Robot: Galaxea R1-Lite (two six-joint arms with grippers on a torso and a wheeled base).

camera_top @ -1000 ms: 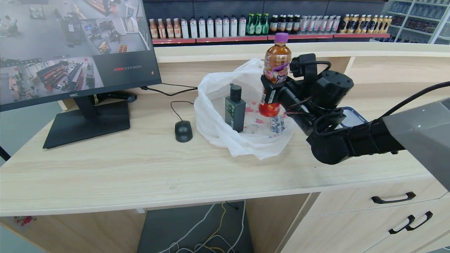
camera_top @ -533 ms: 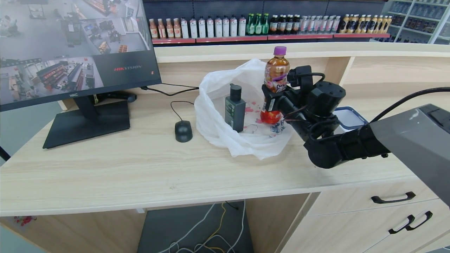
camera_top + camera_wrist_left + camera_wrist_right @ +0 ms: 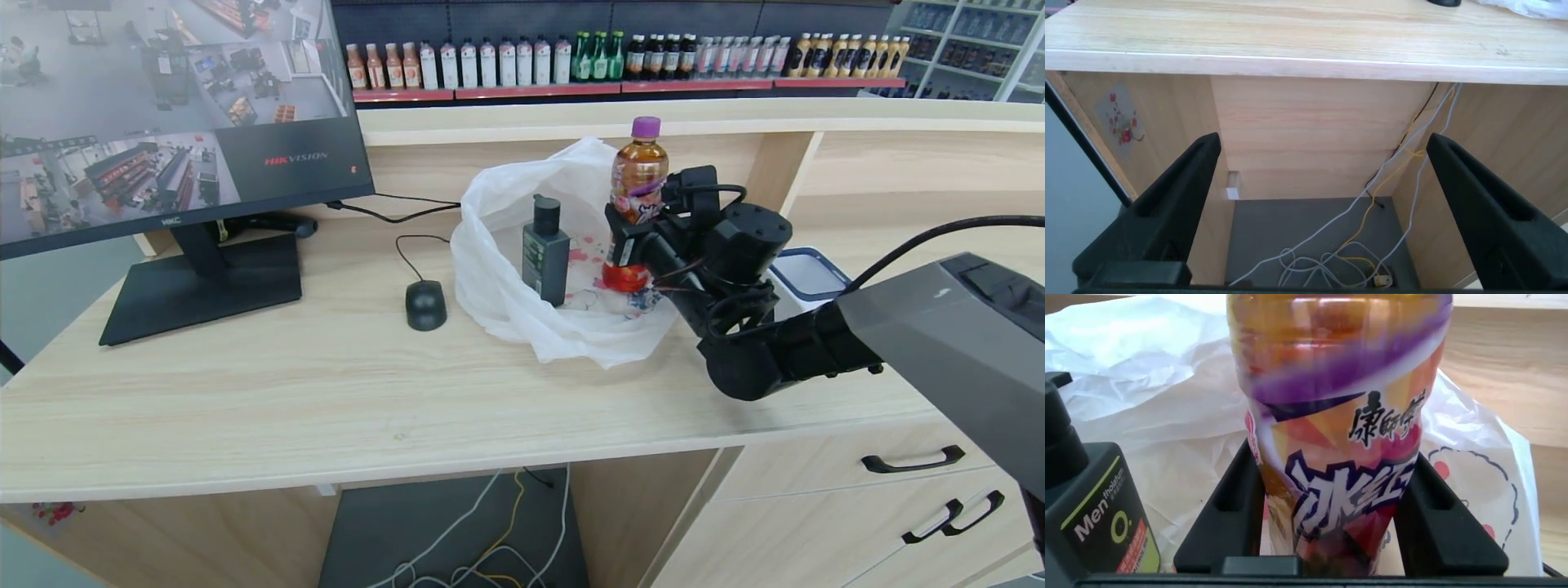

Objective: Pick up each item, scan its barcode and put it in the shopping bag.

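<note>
A tea bottle (image 3: 638, 188) with a purple cap and orange-purple label stands upright inside the white shopping bag (image 3: 506, 302), with my right gripper (image 3: 627, 241) shut on its lower half. The right wrist view has the bottle (image 3: 1339, 416) between my right gripper's (image 3: 1335, 518) two black fingers (image 3: 1229, 502). A dark pump bottle (image 3: 545, 255) stands in the bag to the left of the tea bottle and appears as the dark bottle (image 3: 1094, 514) in the right wrist view. My left gripper (image 3: 1323, 204) is open in front of the counter's front edge, holding nothing.
A monitor (image 3: 163, 114) on a black stand sits at the counter's left, with a black mouse (image 3: 425, 304) and its cable beside the bag. A blue-rimmed white container (image 3: 804, 273) sits behind my right arm. Cables (image 3: 1372, 212) hang under the counter (image 3: 1290, 41).
My right gripper has lowered the tea bottle into the bag and moved slightly left; the bottle's base now sits down near the bag's floor.
</note>
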